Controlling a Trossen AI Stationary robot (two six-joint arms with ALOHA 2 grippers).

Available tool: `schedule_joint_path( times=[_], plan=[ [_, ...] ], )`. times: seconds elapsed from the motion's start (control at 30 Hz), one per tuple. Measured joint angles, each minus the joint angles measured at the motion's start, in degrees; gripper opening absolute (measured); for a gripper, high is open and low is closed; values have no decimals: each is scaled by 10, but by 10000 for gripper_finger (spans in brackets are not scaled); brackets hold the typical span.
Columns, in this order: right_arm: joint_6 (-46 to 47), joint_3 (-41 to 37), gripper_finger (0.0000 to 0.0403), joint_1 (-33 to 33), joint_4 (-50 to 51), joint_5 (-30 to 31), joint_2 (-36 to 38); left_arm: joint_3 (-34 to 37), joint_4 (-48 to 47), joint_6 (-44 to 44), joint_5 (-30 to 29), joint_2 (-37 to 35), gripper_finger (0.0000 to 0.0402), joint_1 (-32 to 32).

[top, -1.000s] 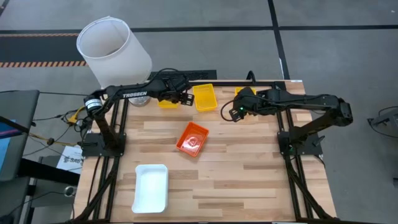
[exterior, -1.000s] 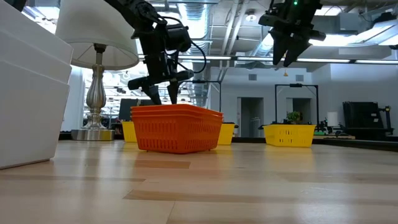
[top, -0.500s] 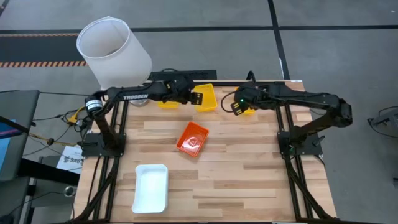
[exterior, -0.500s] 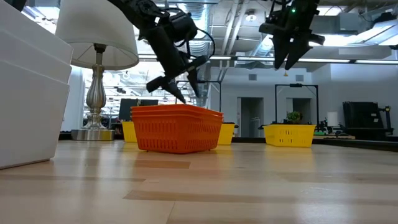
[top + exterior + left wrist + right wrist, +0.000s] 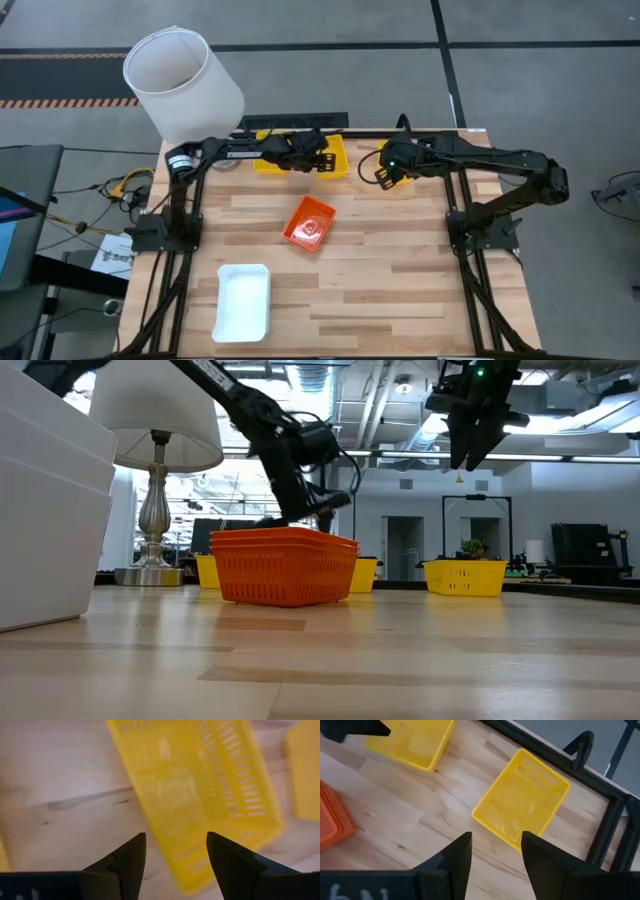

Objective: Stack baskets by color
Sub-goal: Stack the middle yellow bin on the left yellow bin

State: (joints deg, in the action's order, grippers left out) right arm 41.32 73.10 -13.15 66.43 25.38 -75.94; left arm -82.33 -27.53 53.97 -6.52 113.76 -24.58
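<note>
- Nearest me, the white baskets (image 5: 243, 301) sit at the front of the table (image 5: 400, 300); from above I see one outline, so they look nested, though I cannot count them.
- Mid-table, the orange baskets (image 5: 309, 223) read as a finished stack — the low view shows layered rims.
- At the far edge the yellows are still apart: the middle yellow basket (image 5: 331, 157), one more yellow basket (image 5: 268, 163) beside it under the left arm, and the right-hand yellow basket (image 5: 522, 799) on its own.
- My left gripper (image 5: 175, 851) hangs over the middle yellow basket, fingers spread and empty.
- My right gripper (image 5: 495, 851) hovers above the right-hand yellow basket, fingers parted, holding nothing.
- I judge two colours done — only the yellows remain to be gathered.
</note>
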Motion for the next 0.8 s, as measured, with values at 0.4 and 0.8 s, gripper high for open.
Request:
schedule_joint_path(
  times=[0.4, 0.8],
  plan=[
    [12, -1, 185, 16, 49, 9, 37, -60, -36, 30, -1, 51, 125, 0],
    [15, 0, 167, 14, 83, 50, 106, -76, -41, 22, 13, 37, 3, 5]
  ],
)
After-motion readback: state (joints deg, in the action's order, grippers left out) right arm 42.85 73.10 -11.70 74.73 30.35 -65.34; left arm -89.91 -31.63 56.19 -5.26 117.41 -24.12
